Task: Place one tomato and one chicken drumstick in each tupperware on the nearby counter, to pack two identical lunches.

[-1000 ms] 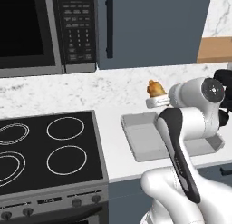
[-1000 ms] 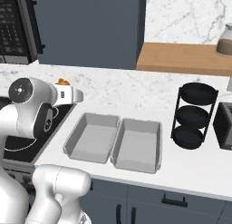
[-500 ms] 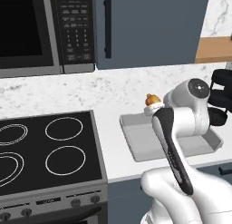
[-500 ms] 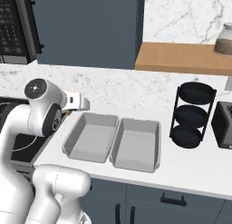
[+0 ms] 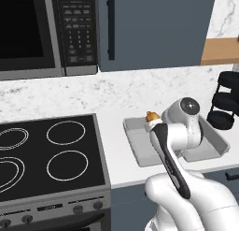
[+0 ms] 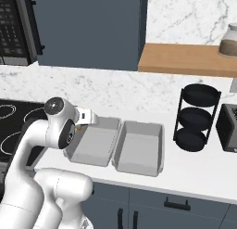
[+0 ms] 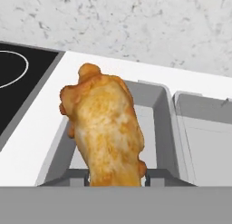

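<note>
A golden-brown chicken drumstick [image 7: 106, 132] stands between the fingers of my gripper [image 7: 118, 177], which is shut on it. It hangs over the far left end of the left tupperware [image 7: 159, 105], a shallow light-grey container. The right tupperware [image 7: 204, 128] lies right beside it. From the right base view the two containers [image 6: 95, 142] [image 6: 139, 147] sit side by side on the white counter [image 6: 185, 177], and nothing shows inside them. In the left base view the drumstick's end [image 5: 151, 116] peeks above my arm at the rim of the left tupperware [image 5: 137, 141]. The tomato is out of view.
A black cooktop [image 5: 46, 155] lies left of the containers, with a microwave [image 5: 28, 33] above it. To the right stand a black tiered rack [image 6: 196, 117] and a dark toaster [image 6: 229, 128]. A wooden shelf [image 6: 185, 59] holds a jar [image 6: 229, 40].
The hand has carried the drumstick down and to the right, from over the counter by the cooktop to low over the left tupperware's end. The grip has stayed shut.
</note>
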Motion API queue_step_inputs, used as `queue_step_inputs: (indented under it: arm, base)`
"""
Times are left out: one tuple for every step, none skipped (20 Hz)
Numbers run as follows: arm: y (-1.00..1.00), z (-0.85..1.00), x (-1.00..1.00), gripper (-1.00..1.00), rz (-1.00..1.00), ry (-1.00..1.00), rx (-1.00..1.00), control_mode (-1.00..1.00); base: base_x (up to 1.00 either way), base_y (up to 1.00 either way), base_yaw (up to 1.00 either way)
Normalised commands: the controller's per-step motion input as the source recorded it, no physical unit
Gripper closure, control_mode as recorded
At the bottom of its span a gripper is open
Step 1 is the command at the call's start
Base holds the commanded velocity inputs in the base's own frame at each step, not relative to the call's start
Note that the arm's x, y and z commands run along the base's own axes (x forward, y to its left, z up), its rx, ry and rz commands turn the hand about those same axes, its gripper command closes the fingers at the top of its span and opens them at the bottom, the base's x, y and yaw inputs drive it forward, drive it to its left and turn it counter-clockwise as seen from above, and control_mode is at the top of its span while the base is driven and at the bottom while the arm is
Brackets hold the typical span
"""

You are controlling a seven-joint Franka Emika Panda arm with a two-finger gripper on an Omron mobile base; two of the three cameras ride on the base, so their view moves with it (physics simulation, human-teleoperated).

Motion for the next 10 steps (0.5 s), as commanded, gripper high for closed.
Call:
queue_step_inputs:
  arm:
    - [0.0,-0.4,0.42,1.0,0.0,0.11,0.0,-1.0]
    - [0.0,-0.4,0.41,1.0,0.0,0.12,0.0,-1.0]
    - [0.0,-0.38,0.4,1.0,0.0,0.13,0.0,-1.0]
    - [0.0,-0.39,0.35,1.0,0.0,0.15,0.0,-1.0]
    - [0.0,-0.38,0.32,1.0,0.0,0.17,0.0,-1.0]
    - [0.0,-0.39,0.31,1.0,0.0,0.19,0.0,-1.0]
    - [0.0,-0.38,0.29,1.0,0.0,0.19,0.0,-1.0]
    - [0.0,-0.38,0.29,1.0,0.0,0.19,0.0,-1.0]
    - [0.0,-0.39,0.29,1.0,0.0,0.18,0.0,-1.0]
    - [0.0,-0.42,0.28,1.0,0.0,0.17,0.0,-1.0]
  base:
    - [0.0,0.0,0.0]
    - [0.0,0.0,0.0]
    - [0.0,0.0,0.0]
    - [0.0,0.0,0.0]
    - [0.0,0.0,0.0]
    - [0.0,0.0,0.0]
    - [0.0,0.0,0.0]
    - [0.0,0.0,0.0]
    - [0.0,0.0,0.0]
    - [0.0,0.0,0.0]
